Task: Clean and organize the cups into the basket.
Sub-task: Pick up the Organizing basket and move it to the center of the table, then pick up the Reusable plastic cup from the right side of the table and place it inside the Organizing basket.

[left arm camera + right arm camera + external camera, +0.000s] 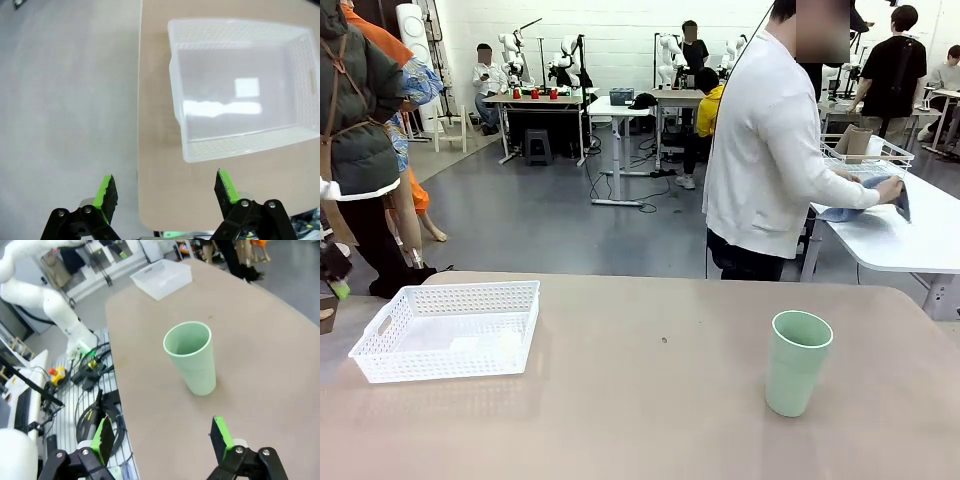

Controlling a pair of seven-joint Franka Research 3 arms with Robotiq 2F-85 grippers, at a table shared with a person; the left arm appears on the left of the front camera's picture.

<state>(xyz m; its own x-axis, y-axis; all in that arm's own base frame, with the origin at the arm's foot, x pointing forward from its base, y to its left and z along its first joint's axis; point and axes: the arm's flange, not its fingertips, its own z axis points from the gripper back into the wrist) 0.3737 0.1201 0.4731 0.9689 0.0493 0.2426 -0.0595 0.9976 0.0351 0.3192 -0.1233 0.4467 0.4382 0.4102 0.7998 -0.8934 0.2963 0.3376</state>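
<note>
You are at the opening step: the mint cup (191,358) stands upright on the counter (650,400), well apart from the empty basket (176,95). The right tool (161,431) hangs near the cup and the left tool (165,185) near the basket, both spread wide. Next, lower the right tool around the cup.

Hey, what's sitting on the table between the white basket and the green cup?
Between the basket and the cup: bare tabletop, only a tiny dark speck, clear in the front view.
</note>
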